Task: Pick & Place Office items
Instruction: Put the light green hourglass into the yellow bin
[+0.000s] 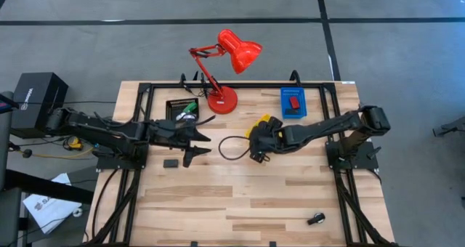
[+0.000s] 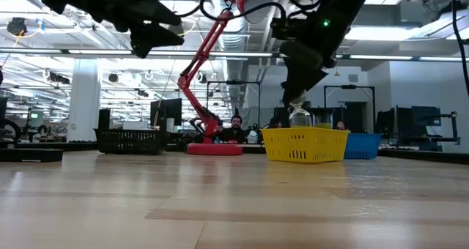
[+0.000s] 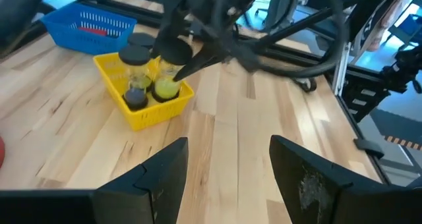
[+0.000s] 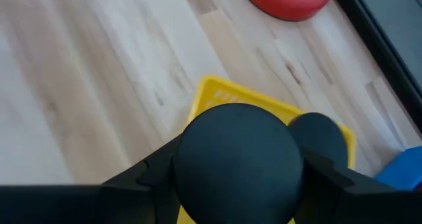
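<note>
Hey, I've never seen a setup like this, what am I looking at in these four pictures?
Two robot arms work at a wooden table. One picture looks down from above, one looks level across the tabletop, and two come from cameras on the arms' wrists. On the table stand a red lamp, a black tray, a blue tray and a yellow tray holding black-lidded jars; a small black block lies loose. The right gripper grips another jar over the yellow tray. The left gripper hangs open, empty.

Two dark, near-black jointed arms on black frame mounts, blocky black base housing behind the left arm (image 1: 109, 131), thin black cables along the right arm (image 1: 327, 126), a small green light on one arm, flat matte wedge-shaped black fingers (image 3: 165, 178).
</note>
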Robot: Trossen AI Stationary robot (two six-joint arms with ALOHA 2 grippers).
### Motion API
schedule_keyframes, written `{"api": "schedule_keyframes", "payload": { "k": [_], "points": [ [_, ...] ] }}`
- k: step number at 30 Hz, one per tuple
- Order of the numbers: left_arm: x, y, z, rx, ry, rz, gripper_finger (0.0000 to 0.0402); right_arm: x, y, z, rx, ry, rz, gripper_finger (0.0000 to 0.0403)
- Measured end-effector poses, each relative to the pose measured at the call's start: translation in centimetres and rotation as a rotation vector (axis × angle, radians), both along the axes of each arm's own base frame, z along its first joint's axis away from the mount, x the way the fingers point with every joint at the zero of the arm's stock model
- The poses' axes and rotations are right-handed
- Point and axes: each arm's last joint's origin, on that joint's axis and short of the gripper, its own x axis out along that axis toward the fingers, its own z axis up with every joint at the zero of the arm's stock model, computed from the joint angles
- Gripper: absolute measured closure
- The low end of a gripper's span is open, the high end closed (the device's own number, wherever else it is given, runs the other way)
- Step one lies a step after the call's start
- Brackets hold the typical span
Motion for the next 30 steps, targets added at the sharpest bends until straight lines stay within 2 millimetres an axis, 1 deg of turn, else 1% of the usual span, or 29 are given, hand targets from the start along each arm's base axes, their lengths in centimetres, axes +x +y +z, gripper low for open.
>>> {"api": "schedule_keyframes", "payload": {
  "k": [2, 5, 7, 12, 16, 20, 22, 23, 27, 30],
  "points": [
    [-0.1, 0.0, -0.2, 0.001, 0.006, 0.003, 0.0192, -0.1, 0.4, 0.0, 0.002, 0.006, 0.013, 0.0194],
    [0.0, 0.0, -0.2, 0.001, 0.0, 0.003, 0.0192, -0.6, 0.6, 0.2, 0.008, 0.046, 0.03, 0.021],
    [0.0, 0.0, -0.2, 0.001, -0.002, 0.003, 0.0192, -1.0, 0.5, 0.4, 0.008, 0.055, 0.023, 0.0211],
    [0.0, 0.0, -0.1, -0.001, -0.015, 0.003, 0.0192, -1.9, 0.2, 1.7, 0.009, 0.071, 0.054, 0.0211],
    [0.0, 0.0, 0.0, -0.003, -0.022, 0.004, 0.0192, -3.1, 0.1, 3.1, 0.016, 0.069, 0.079, 0.0199],
    [0.1, 0.0, 0.1, -0.004, -0.033, 0.004, 0.0192, -4.2, 0.0, 4.1, 0.017, 0.065, 0.078, 0.0211],
    [0.1, 0.0, 0.2, -0.004, -0.04, 0.004, 0.0192, -4.7, -0.2, 4.0, 0.014, 0.024, 0.074, 0.0211],
    [0.1, 0.0, 0.2, -0.004, -0.042, 0.005, 0.0192, -4.9, -0.3, 3.6, 0.015, 0.002, 0.075, 0.0211],
    [0.1, 0.0, 0.2, -0.005, -0.045, 0.005, 0.0192, -6.3, -0.8, 1.4, 0.015, -0.043, 0.07, 0.0211],
    [0.1, 0.0, 0.2, -0.005, -0.046, 0.006, 0.0192, -6.8, -1.0, 0.8, 0.036, -0.158, 0.047, 0.0201]
  ]
}}
